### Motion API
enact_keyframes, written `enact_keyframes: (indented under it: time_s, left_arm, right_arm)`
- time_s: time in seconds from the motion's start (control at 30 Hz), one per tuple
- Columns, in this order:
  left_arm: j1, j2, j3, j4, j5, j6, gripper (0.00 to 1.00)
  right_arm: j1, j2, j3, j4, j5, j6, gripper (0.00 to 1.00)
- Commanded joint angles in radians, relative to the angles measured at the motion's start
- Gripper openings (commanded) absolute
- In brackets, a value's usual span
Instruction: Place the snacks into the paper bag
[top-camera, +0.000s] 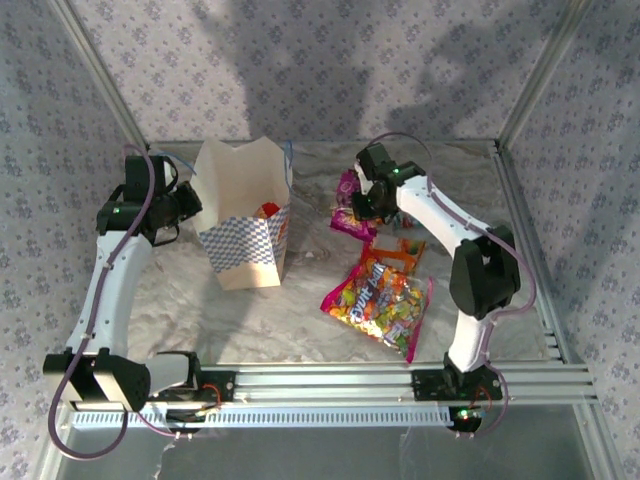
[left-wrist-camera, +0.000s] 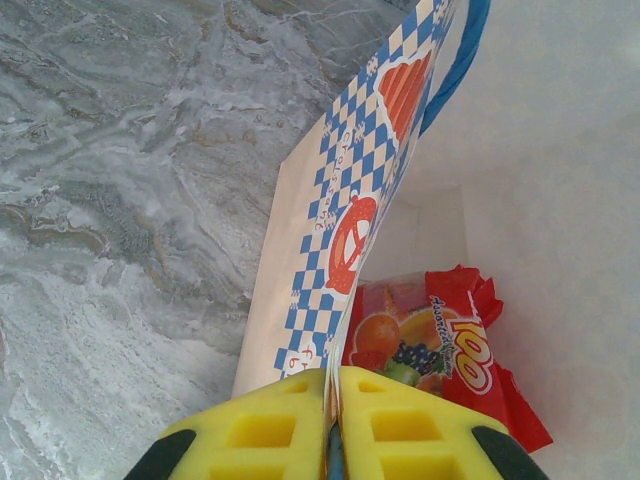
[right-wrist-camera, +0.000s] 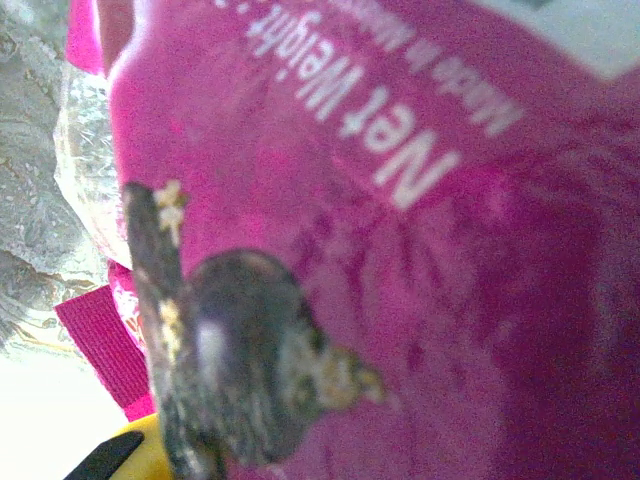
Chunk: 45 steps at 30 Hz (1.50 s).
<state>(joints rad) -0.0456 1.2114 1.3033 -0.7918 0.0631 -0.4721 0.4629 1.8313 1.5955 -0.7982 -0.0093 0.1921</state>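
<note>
The cream paper bag (top-camera: 243, 220) with a blue-checkered band stands open at the left of the table. My left gripper (top-camera: 186, 205) is shut on its left wall, the yellow fingers (left-wrist-camera: 262, 428) pinching the paper edge (left-wrist-camera: 335, 400). A red packet (left-wrist-camera: 455, 350) lies inside the bag. My right gripper (top-camera: 366, 204) holds the purple packet (top-camera: 350, 216) above the table, shut on it. The purple packet (right-wrist-camera: 400, 250) presses close to the right wrist camera and hides the fingertips, leaving one yellow finger (right-wrist-camera: 125, 455) showing. An orange packet (top-camera: 402, 250) and the large multicoloured packet (top-camera: 380, 300) lie on the table.
The bag's blue cord handle (left-wrist-camera: 455, 60) hangs along its rim. Metal frame rails (top-camera: 520, 220) border the marbled tabletop (top-camera: 290, 310) on the right and at the front. Patterned walls stand behind.
</note>
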Motion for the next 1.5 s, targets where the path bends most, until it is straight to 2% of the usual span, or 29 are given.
enact_keyframes:
  time_s: [0.0, 0.93, 1.47]
  left_arm:
    - [0.006, -0.010, 0.027, -0.022, 0.015, 0.016, 0.10]
    - [0.007, -0.012, 0.029, -0.024, 0.017, 0.026, 0.10]
    - [0.007, -0.010, 0.034, -0.024, 0.020, 0.026, 0.10]
  right_arm:
    - [0.011, -0.090, 0.018, 0.028, 0.067, -0.020, 0.16]
    - [0.065, -0.291, 0.028, 0.071, 0.157, -0.067, 0.15]
    - [0.136, -0.380, 0.070, 0.103, 0.201, -0.121, 0.15]
